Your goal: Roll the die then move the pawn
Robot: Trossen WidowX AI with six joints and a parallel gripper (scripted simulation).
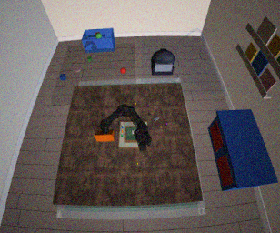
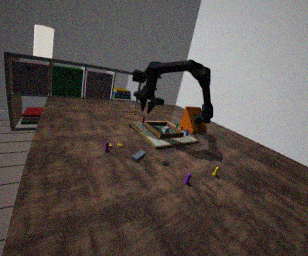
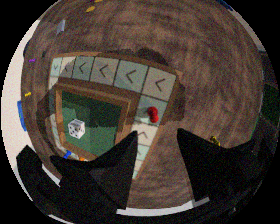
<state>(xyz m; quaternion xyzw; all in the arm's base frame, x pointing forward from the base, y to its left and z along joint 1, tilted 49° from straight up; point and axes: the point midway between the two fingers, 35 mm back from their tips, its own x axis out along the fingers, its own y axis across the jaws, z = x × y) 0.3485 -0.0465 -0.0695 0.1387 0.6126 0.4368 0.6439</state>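
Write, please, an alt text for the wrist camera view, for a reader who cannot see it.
Two dark gripper fingers hang partly open, holding nothing, above a small red pawn standing on an arrow-marked square of a game board. To the left, a white die lies in the board's green tray, with brown table all around.

The arm (image 2: 183, 68) is matte black all over, built of thick rounded links with bulkier blocks at the joints. Its surface shows no markings, cables or screws at this picture quality. The gripper (image 3: 156, 160) is black too: two broad fingers shaped like wedges that taper to blunt points, widening back into a dark, blocky wrist body.
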